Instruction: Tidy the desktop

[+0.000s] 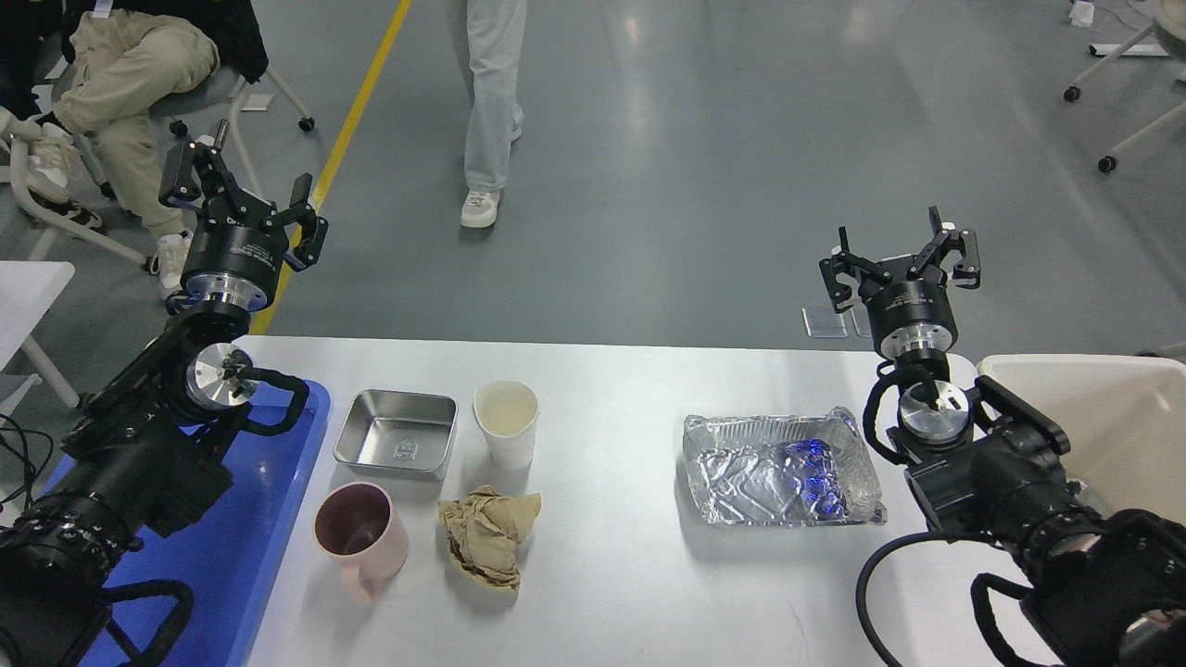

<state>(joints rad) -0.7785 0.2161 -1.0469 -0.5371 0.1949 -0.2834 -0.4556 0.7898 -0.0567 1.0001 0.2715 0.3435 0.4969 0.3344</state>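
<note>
The white desktop [611, 574] carries a steel tray [397, 433], a white paper cup [507, 421], a pink mug [357, 534], a crumpled brown paper [487, 534] and a foil tray [783, 469]. My left gripper [243, 202] is raised beyond the desk's far left edge, open and holding nothing. My right gripper [901, 256] is raised beyond the far right edge, also open and empty. Both stand well apart from every item.
A blue plastic tray [232, 556] lies at the desk's left under my left arm. A white bin [1112, 417] stands at the right. A small white side table [28, 287] is at far left. One person sits, another stands on the floor beyond.
</note>
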